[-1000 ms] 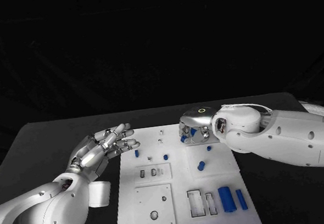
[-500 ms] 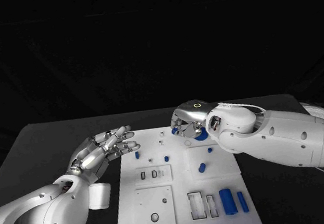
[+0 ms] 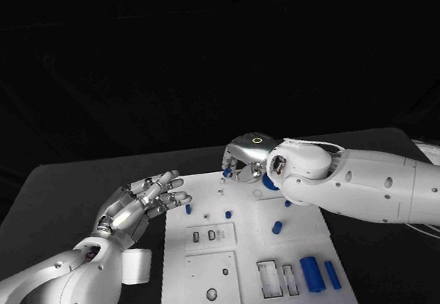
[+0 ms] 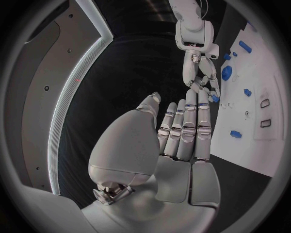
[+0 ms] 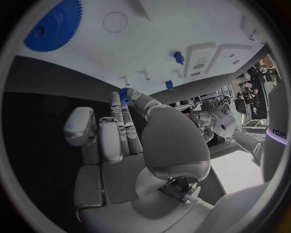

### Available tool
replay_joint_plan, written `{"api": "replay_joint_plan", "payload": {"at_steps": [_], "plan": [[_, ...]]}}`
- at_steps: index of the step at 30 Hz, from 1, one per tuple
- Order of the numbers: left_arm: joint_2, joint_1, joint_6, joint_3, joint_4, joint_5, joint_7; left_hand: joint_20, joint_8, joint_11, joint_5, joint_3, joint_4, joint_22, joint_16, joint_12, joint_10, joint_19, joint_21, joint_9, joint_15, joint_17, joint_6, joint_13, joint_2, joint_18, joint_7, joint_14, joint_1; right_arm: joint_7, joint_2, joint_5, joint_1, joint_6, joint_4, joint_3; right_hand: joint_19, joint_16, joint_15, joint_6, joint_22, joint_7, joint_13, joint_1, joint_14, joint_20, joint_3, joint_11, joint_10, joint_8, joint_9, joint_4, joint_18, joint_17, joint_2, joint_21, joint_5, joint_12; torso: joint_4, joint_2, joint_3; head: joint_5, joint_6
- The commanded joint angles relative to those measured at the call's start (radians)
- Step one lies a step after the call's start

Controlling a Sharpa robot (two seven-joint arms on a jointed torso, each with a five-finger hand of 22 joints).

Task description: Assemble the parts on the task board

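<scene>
The white task board (image 3: 244,258) lies in the middle of the black table. My right hand (image 3: 244,155) hovers over its far edge and pinches a small blue piece (image 3: 227,172) between thumb and fingertip; the right wrist view shows the same piece (image 5: 123,95) at the fingertips. Beside that hand a blue gear (image 3: 271,185) lies on the board, partly hidden by the forearm. My left hand (image 3: 145,199) floats at the board's far left corner, fingers stretched apart, holding nothing. Small blue pegs (image 3: 228,214) stand on the board, and two blue cylinders (image 3: 310,271) lie near its right front.
The white cylinder (image 3: 136,264) just left of the board is part of my left arm. Rectangular recesses (image 3: 270,275) and small slots (image 3: 202,236) are cut into the board. My right forearm (image 3: 376,189) stretches over the board's right edge.
My right hand has moved left off the gear toward the board's far edge, carrying the small blue piece. The left hand has barely shifted.
</scene>
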State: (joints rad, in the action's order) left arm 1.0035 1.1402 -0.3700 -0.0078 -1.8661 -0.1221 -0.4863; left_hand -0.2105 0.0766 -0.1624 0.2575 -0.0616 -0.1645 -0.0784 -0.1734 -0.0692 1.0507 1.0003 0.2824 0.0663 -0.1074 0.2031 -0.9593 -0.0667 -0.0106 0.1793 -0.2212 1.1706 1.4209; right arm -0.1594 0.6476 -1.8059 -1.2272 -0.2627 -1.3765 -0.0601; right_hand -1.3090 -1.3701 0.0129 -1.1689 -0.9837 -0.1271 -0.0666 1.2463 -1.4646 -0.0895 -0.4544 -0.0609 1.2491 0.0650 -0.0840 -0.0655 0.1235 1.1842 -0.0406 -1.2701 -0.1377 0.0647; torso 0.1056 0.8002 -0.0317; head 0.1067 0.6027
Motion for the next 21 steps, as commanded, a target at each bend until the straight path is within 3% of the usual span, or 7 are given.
{"api": "replay_joint_plan", "payload": {"at_steps": [1, 11, 14, 21], "plan": [[-0.001, 0.002, 0.011, 0.001, -0.006, -0.001, -0.003, -0.004, -0.005, -0.004, -0.005, 0.001, 0.005, 0.001, 0.004, 0.003, -0.002, 0.001, -0.006, 0.000, 0.001, 0.001, -0.002, 0.000, 0.001, 0.005, -0.005, -0.001, 0.008, -0.003, -0.012, -0.016, 0.000, 0.018, 0.019, 0.000, -0.002, -0.004, 0.004, -0.007, -0.001, 0.003, 0.001, 0.002, -0.044, 0.004, -0.004, -0.003, -0.003, 0.006, -0.017, 0.004, -0.012, -0.001, -0.005, -0.005, 0.003, -0.004, 0.0032, 0.006, -0.0022, 0.001, -0.001], [-0.001, 0.005, 0.012, 0.003, -0.009, -0.001, -0.003, -0.004, -0.005, -0.004, -0.005, -0.001, 0.007, 0.002, 0.005, 0.003, -0.002, 0.001, -0.007, 0.000, 0.001, 0.001, -0.002, 0.000, 0.001, 0.005, -0.005, -0.001, 0.010, 0.005, -0.041, -0.020, 0.002, 0.045, 0.055, 0.004, -0.002, -0.004, 0.004, -0.007, 0.000, 0.003, 0.001, 0.001, -0.044, 0.004, -0.005, -0.003, -0.004, 0.006, -0.018, 0.005, -0.012, -0.002, -0.007, -0.004, 0.004, -0.004, 0.0049, 0.008, -0.0012, -0.003, 0.005], [-0.001, 0.006, 0.012, 0.004, -0.008, -0.001, -0.003, -0.004, -0.005, -0.004, -0.005, -0.001, 0.007, 0.002, 0.005, 0.003, -0.002, 0.001, -0.007, 0.000, 0.001, 0.002, -0.002, 0.000, 0.001, 0.005, -0.005, -0.001, 0.010, 0.007, -0.043, -0.020, 0.003, 0.052, 0.054, 0.005, -0.001, -0.004, 0.004, -0.006, 0.000, 0.003, 0.001, 0.001, -0.044, 0.004, -0.005, -0.003, -0.004, 0.005, -0.018, 0.006, -0.012, -0.002, -0.007, -0.004, 0.004, -0.004, 0.0051, 0.007, -0.0021, 0.004, 0.008], [0.000, 0.007, 0.012, 0.004, -0.007, -0.001, -0.002, -0.004, -0.005, -0.004, -0.005, -0.001, 0.007, 0.002, 0.005, 0.003, -0.002, 0.001, -0.007, 0.000, 0.001, 0.002, -0.002, 0.000, 0.001, 0.005, -0.005, -0.001, 0.010, 0.007, -0.044, -0.021, 0.005, 0.072, 0.036, 0.007, 0.000, -0.003, 0.004, -0.006, 0.002, 0.003, 0.001, 0.001, -0.044, 0.003, -0.006, -0.004, -0.005, 0.005, -0.018, 0.007, -0.012, -0.003, -0.009, -0.003, 0.006, -0.004, 0.0027, 0.009, -0.0023, -0.004, 0.007]]}}
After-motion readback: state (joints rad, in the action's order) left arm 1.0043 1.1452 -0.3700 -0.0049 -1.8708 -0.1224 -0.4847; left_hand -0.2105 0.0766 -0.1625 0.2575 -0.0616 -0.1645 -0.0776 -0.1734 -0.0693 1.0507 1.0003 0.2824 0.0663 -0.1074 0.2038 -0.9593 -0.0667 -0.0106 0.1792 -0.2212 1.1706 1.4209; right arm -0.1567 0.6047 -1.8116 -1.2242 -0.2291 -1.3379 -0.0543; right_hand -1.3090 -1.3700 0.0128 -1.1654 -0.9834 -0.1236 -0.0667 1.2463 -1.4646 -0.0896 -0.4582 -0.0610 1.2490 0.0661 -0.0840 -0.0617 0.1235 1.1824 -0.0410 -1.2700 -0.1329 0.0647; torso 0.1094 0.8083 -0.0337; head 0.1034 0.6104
